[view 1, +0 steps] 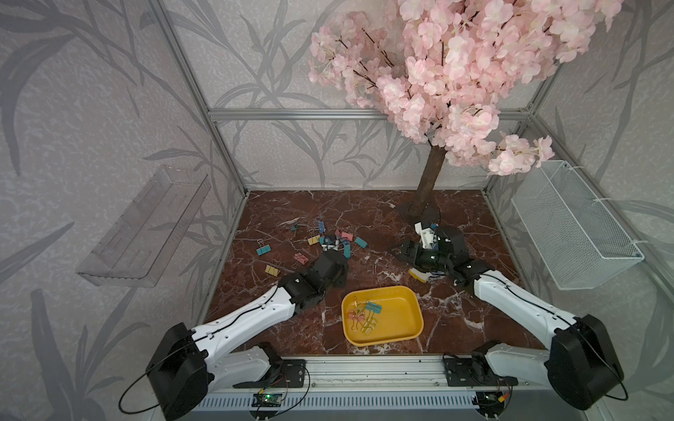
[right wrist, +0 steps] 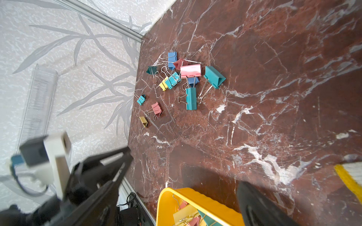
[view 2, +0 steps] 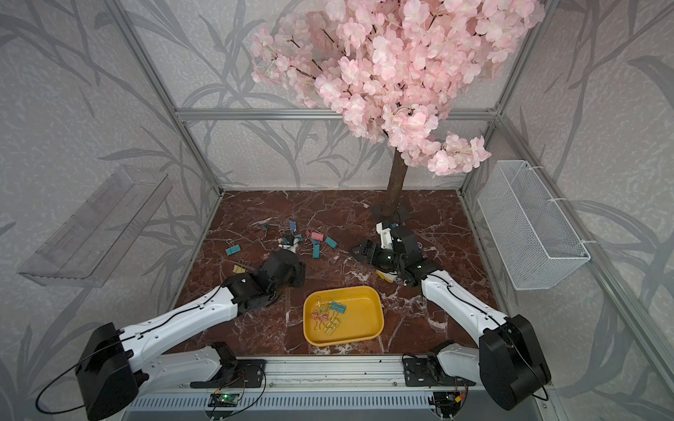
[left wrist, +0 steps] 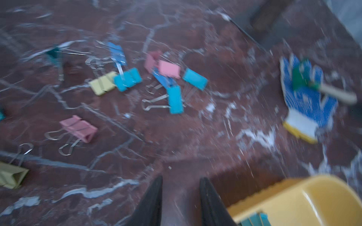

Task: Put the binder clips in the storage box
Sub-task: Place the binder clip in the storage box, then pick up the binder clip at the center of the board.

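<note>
Loose binder clips (view 1: 343,235) in teal, blue, pink and yellow lie scattered on the marble at the back left; they also show as binder clips (left wrist: 175,99) and binder clips (right wrist: 191,97) in both wrist views. The storage box (view 1: 401,313), a shallow yellow tray (view 2: 361,313), sits near the front with several clips (view 1: 364,315) in it. My left gripper (view 1: 330,248) hovers by the loose pile; its jaws (left wrist: 181,177) are open and hold nothing. My right gripper (view 1: 401,250) hangs wide open (right wrist: 185,167) behind the tray's far right corner, empty.
A blue-dotted white glove (left wrist: 307,103) lies on the table under my right arm, with a blurred green tool on it. A fake blossom tree trunk (view 1: 428,186) stands at the back right. A wire basket (view 1: 576,226) hangs on the right wall, a clear shelf (view 1: 142,226) on the left.
</note>
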You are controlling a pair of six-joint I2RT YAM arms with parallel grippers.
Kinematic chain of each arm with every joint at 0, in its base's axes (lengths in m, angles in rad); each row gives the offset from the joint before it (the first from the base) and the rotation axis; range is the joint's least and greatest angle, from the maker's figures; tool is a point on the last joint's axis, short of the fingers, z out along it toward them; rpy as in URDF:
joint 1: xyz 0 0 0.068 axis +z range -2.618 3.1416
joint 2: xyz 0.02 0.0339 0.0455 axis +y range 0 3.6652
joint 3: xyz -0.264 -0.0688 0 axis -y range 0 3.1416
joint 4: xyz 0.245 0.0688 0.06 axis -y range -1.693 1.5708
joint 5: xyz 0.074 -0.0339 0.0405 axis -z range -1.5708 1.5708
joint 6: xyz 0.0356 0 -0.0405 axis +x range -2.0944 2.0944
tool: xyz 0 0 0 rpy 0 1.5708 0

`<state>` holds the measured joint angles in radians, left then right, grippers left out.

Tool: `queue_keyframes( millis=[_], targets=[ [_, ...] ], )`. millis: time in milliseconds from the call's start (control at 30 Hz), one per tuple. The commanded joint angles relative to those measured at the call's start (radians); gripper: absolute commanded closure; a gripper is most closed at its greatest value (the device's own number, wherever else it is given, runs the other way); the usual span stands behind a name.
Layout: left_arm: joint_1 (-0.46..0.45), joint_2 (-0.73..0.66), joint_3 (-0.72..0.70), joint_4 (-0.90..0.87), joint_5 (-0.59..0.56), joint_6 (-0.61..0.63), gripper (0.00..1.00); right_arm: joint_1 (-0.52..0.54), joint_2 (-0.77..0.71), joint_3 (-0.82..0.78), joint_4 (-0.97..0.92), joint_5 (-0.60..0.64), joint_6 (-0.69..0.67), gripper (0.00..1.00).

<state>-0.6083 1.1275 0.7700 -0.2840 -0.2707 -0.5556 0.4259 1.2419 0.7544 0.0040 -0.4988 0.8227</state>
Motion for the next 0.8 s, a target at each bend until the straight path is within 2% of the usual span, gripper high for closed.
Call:
queue_keyframes(
  millis=[0,67,133,167,200,233,267,333,433,533,600,767],
  targets=[
    [0.214,-0.019,-0.031,0.074,0.152,-0.122,0.63,-0.001,-0.013,0.026,-0.008,-0.006,0.000,0.01],
    [0.360,-0.021,-0.090,0.161,0.252,-0.191,0.59,-0.001,-0.021,0.025,-0.018,-0.006,-0.003,0.01],
    [0.477,-0.012,-0.152,0.247,0.316,-0.250,0.50,0.000,-0.035,0.017,-0.022,0.001,-0.005,0.01],
    [0.515,-0.005,-0.173,0.280,0.333,-0.262,0.39,0.000,-0.041,0.012,-0.023,0.005,-0.004,0.01],
    [0.551,0.009,-0.190,0.313,0.361,-0.271,0.24,0.000,-0.046,0.007,-0.025,0.008,-0.002,0.01],
    [0.581,0.029,-0.201,0.340,0.390,-0.276,0.14,-0.001,-0.051,0.002,-0.024,0.012,-0.001,0.01],
    [0.599,0.055,-0.206,0.363,0.426,-0.275,0.10,0.000,-0.053,-0.002,-0.022,0.014,0.001,0.01],
    [0.634,0.131,-0.206,0.402,0.515,-0.281,0.07,0.000,-0.050,-0.003,-0.016,0.013,0.006,0.01],
    [0.670,0.249,-0.198,0.470,0.658,-0.295,0.08,0.001,-0.038,0.000,-0.007,0.007,0.009,0.01],
    [0.674,0.332,-0.192,0.535,0.710,-0.319,0.16,0.002,-0.032,0.002,-0.004,0.003,0.013,0.01],
    [0.674,0.371,-0.180,0.557,0.729,-0.325,0.26,0.003,-0.034,0.003,-0.004,0.003,0.013,0.02],
    [0.674,0.408,-0.152,0.538,0.724,-0.318,0.57,0.004,-0.038,0.001,-0.014,0.013,0.010,0.01]
  ],
)
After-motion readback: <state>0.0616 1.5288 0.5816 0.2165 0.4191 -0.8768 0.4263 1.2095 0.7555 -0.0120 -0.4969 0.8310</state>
